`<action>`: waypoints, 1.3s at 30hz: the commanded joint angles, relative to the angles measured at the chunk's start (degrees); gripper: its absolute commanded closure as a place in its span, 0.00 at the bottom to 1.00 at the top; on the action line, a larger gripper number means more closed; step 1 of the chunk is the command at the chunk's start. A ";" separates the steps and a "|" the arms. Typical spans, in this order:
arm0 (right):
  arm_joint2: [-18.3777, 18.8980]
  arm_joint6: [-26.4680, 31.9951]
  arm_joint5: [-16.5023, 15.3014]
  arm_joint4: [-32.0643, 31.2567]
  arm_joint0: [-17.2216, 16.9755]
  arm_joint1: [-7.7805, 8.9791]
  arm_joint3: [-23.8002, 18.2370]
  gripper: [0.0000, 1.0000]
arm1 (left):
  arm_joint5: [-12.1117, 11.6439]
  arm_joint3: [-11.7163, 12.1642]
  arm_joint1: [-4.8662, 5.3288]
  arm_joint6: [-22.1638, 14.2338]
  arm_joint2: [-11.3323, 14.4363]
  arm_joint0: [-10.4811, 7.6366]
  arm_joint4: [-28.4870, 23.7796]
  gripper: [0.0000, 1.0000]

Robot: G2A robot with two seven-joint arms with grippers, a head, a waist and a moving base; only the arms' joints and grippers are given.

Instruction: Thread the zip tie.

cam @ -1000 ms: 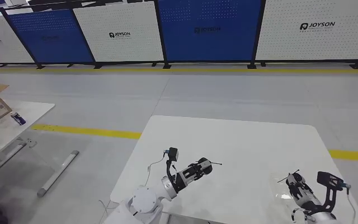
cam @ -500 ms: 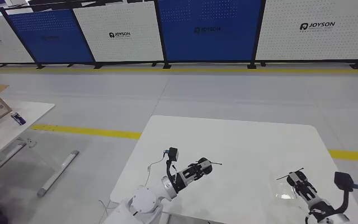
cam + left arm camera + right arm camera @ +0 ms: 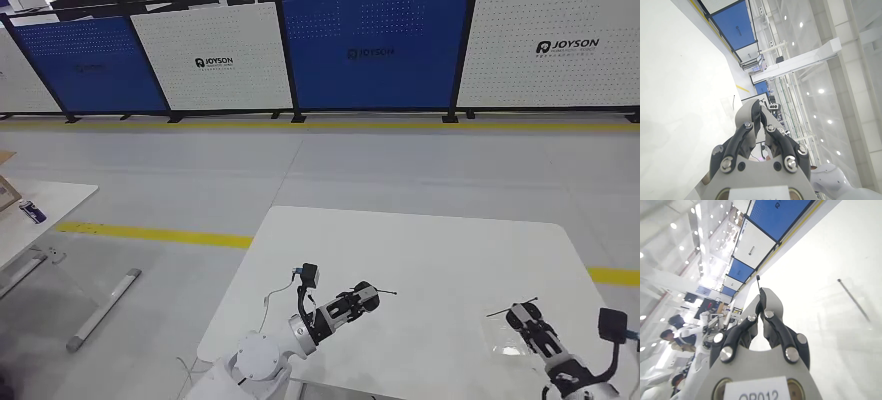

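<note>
Seen from above there are two end effectors and two zip ties, one tie at each, all over the near part of one white desk (image 3: 420,250).

The left end effector (image 3: 758,103) sits over the desk's near-left part. Its fingers are pressed together. From above, the thin left zip tie (image 3: 385,291) sticks out of its tip. This tie's long axis runs roughly along the desk's near edge, and its free end points toward the desk's right side.

The right end effector (image 3: 761,292) is over the desk's near-right corner, clamped on the right zip tie (image 3: 758,281). The tie's square head stands just past the fingertips. From above its long axis also lies close to parallel with the near edge, slightly slanted, and one end reaches toward the desk's middle.

A clear plastic sheet (image 3: 510,345) lies on the desk just beside the right end effector, toward the near edge. In the right wrist view a further dark strip (image 3: 853,300) with a small head slants across the desk by that sheet. I cannot tell whether it is a third tie or a shadow.
</note>
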 commanded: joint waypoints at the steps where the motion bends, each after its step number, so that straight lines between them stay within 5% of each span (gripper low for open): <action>1: -0.73 -0.66 -1.42 1.45 -0.75 -0.27 -0.09 1.00 | 0.00 0.00 0.00 0.00 0.00 0.00 0.00 1.00; 12: -3.30 -2.37 -2.83 3.83 -1.44 -0.93 -0.28 1.00 | 0.19 -0.22 -0.01 0.17 0.16 -0.23 0.77 1.00; 18: -3.30 -2.37 -2.83 3.83 -1.44 -0.93 -0.28 1.00 | 2.81 -0.66 -0.15 -1.32 3.18 -2.49 7.19 1.00; 27: -3.30 -2.37 -2.83 3.83 -1.44 -0.93 -0.28 1.00 | 3.30 3.78 -0.50 -7.29 7.66 -6.23 8.99 1.00; 39: -3.30 -2.37 -2.83 3.83 -1.44 -0.93 -0.28 1.00 | 3.30 3.78 -0.50 -7.29 7.66 -6.23 8.99 1.00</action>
